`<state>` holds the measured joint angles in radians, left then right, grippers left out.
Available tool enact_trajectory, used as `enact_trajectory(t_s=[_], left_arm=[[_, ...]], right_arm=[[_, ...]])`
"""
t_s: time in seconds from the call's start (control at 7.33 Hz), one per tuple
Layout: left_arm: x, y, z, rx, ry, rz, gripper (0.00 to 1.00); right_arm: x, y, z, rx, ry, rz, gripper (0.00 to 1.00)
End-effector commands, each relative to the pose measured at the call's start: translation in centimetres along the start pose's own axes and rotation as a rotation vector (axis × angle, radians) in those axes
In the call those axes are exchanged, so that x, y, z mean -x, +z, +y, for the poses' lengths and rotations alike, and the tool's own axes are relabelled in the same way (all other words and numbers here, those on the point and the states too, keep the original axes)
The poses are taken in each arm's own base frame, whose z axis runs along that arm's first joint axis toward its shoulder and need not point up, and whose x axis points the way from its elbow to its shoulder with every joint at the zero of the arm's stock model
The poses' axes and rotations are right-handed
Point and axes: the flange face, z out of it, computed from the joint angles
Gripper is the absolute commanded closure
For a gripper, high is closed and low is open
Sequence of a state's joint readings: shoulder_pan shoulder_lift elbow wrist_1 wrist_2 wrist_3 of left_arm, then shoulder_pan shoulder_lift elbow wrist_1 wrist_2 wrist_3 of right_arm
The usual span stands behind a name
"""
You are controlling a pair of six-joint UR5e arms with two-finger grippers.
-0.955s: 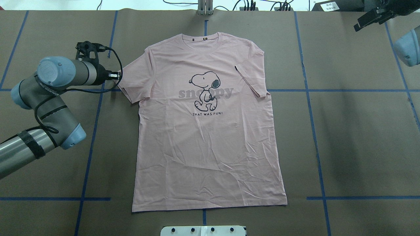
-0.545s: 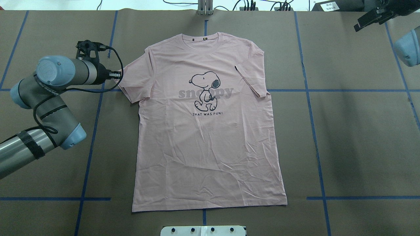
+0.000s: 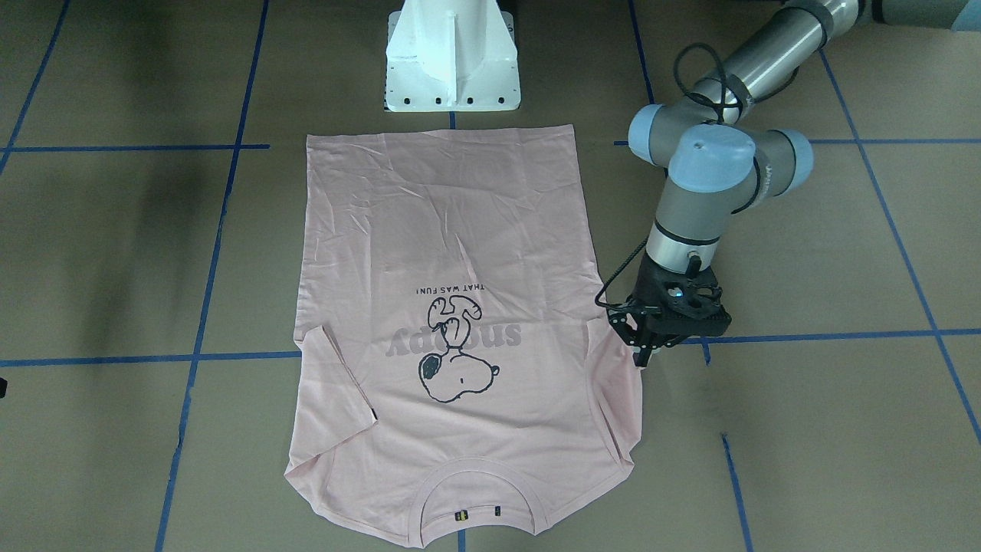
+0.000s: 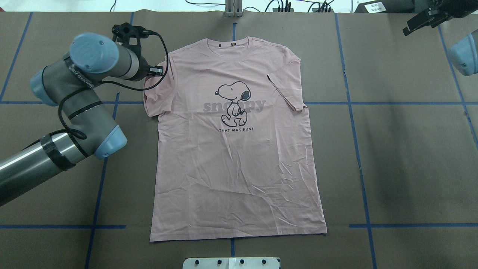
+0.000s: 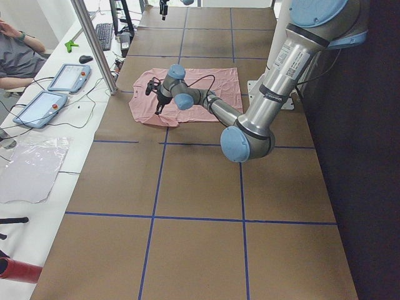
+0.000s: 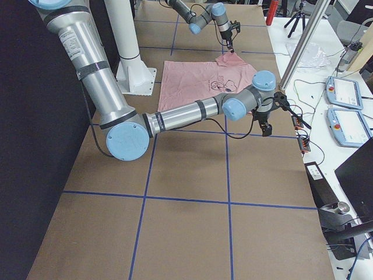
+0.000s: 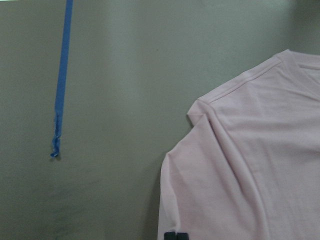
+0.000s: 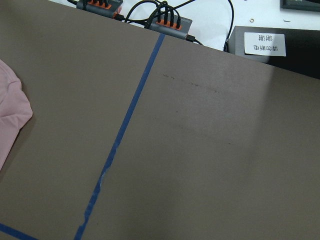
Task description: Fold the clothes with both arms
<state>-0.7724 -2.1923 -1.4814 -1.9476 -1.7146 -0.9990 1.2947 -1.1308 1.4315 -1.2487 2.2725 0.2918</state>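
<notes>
The pale pink T-shirt (image 4: pixel 239 168) lies flat and print up on the brown table, collar at the far edge. Its right sleeve (image 4: pixel 289 93) is folded in over the chest. My left gripper (image 3: pixel 642 354) stands at the left sleeve (image 3: pixel 619 376), shut on the sleeve's edge, which rises off the table toward it. In the left wrist view the fingertips (image 7: pixel 170 235) meet on the pink cloth. In the overhead view this gripper is visible at the sleeve. The right arm (image 4: pixel 463 52) hangs at the far right corner, away from the shirt. Its gripper (image 6: pixel 263 125) is wide open.
The white pedestal base (image 3: pixel 452 61) stands at the near edge by the shirt's hem. Blue tape lines (image 4: pixel 354 130) cross the table. Cables and hubs (image 4: pixel 283 7) run along the far edge. A person (image 5: pixel 15 53) sits by teach pendants (image 5: pixel 65 78) on a side table.
The left arm has swung toward the far edge and inward. It carried the left sleeve with it, so the sleeve now sits bunched closer to the shirt's body. The right arm has not moved.
</notes>
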Motion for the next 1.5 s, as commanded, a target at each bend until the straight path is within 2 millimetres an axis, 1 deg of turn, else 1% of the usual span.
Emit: enact_trajectory(t_s=[0.0,0.14,0.27,0.41,0.55,0.68,0.82,0.95,1.09,1.23,1.36], left_arm=[[-7.8,-1.0,-1.6,0.052,-0.057,-0.039,1.00],[-10.4,1.5,-1.9,0.080,-0.080,-0.071,1.00],[-12.2,3.2,-2.3,0.097,-0.095,-0.096,1.00],[-11.7,4.2,-2.3,0.085,-0.091,-0.122,1.00],[-11.3,5.0,-2.0,0.093,-0.026,-0.136,0.03],[-11.4,4.1,-2.2,0.092,0.078,-0.113,0.00],[-11.2,1.7,-1.8,0.073,0.091,-0.065,0.00],[-10.7,-1.1,-0.8,0.078,0.100,-0.004,0.00],[-9.1,-3.5,0.8,0.085,0.105,0.050,0.00],[-7.3,-6.0,2.6,0.071,0.112,0.086,0.00],[-6.2,-8.1,3.9,0.057,0.119,0.116,0.00]], right_arm=[[0.0,-0.1,0.0,-0.001,0.000,0.000,0.00],[0.1,0.0,0.0,0.000,-0.001,0.000,0.00],[0.1,0.0,0.0,0.000,-0.001,0.000,0.00],[0.1,0.0,0.0,0.000,-0.001,0.000,0.00],[0.4,-0.1,-0.2,-0.003,-0.002,-0.002,0.00],[0.5,-0.2,-0.3,-0.005,-0.001,-0.003,0.00],[1.4,-1.0,-0.4,-0.021,0.006,-0.009,0.00],[3.6,-2.1,-0.2,-0.043,0.051,-0.027,0.00],[7.3,-2.3,1.4,-0.052,0.108,-0.052,0.00],[12.4,-2.2,4.2,-0.066,0.131,-0.058,0.00],[17.3,-2.0,7.4,-0.072,0.181,-0.071,0.00]])
